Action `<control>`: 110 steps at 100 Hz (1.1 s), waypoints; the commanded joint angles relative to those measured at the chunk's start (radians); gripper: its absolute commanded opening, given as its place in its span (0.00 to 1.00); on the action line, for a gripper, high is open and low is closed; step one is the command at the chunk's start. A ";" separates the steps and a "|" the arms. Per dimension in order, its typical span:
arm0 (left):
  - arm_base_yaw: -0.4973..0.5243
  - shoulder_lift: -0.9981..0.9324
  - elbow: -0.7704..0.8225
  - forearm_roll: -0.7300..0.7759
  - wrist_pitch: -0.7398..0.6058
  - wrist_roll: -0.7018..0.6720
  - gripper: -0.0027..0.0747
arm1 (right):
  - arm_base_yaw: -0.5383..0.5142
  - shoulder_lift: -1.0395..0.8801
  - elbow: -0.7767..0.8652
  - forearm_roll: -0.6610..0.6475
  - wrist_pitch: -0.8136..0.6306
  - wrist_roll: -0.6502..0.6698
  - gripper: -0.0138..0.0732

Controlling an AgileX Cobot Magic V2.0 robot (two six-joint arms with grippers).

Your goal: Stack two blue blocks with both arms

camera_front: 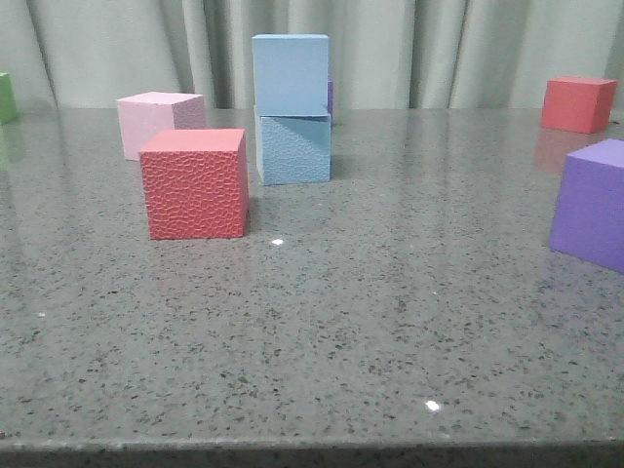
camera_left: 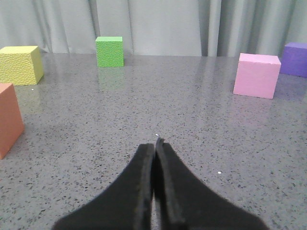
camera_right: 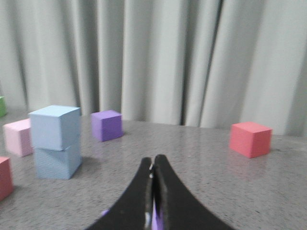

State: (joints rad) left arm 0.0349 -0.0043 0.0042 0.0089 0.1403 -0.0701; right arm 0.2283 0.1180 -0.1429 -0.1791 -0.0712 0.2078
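On the grey speckled table [camera_front: 322, 331], toward the far middle, two blue blocks stand stacked: a smooth top block [camera_front: 291, 74] rests on a pebbled bottom block [camera_front: 293, 148]. From the front, the top one looks turned a little and shifted slightly left against the one below, so their edges do not line up exactly. No gripper touches either block.

Just left of the stack and nearer sits a red cube [camera_front: 195, 183], with a pink cube [camera_front: 156, 121] behind it. A purple cube [camera_front: 593, 203] stands near the right edge, another red cube [camera_front: 579, 103] at the far right, and a green cube [camera_front: 7, 97] at the far left. A sliver of a second purple cube [camera_front: 331, 98] shows behind the stack. Pale curtains [camera_front: 439, 49] hang behind the table.

Neither arm appears in the front view. The left gripper [camera_left: 156, 143] has its black fingers pressed together, holding nothing, above bare table. The right gripper [camera_right: 153, 165] is likewise pinched closed and empty, well apart from the stack.

The task looks finished. The main risk is the slight misalignment: a knock to the table could slide or tip the light foam top block off. An arm sweeping past the stack, or nudging the red cube beside it, could also topple it.
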 commanded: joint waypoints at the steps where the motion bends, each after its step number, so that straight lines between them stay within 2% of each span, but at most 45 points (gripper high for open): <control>1: 0.002 -0.034 0.003 -0.009 -0.085 -0.002 0.01 | -0.058 -0.011 0.012 0.035 -0.122 -0.023 0.03; 35: 0.002 -0.034 0.003 -0.009 -0.085 -0.002 0.01 | -0.186 -0.113 0.151 0.119 -0.042 -0.022 0.03; 44: 0.002 -0.034 0.003 -0.009 -0.085 -0.002 0.01 | -0.205 -0.130 0.150 0.135 0.030 -0.022 0.03; 62: 0.002 -0.034 0.003 -0.009 -0.085 -0.002 0.01 | -0.214 -0.150 0.151 0.136 0.102 -0.022 0.03; 110: 0.002 -0.034 0.003 -0.009 -0.085 -0.002 0.01 | -0.214 -0.150 0.151 0.136 0.101 -0.022 0.03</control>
State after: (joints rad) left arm 0.0349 -0.0043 0.0042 0.0089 0.1386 -0.0701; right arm 0.0210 -0.0097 0.0249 -0.0419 0.0998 0.1923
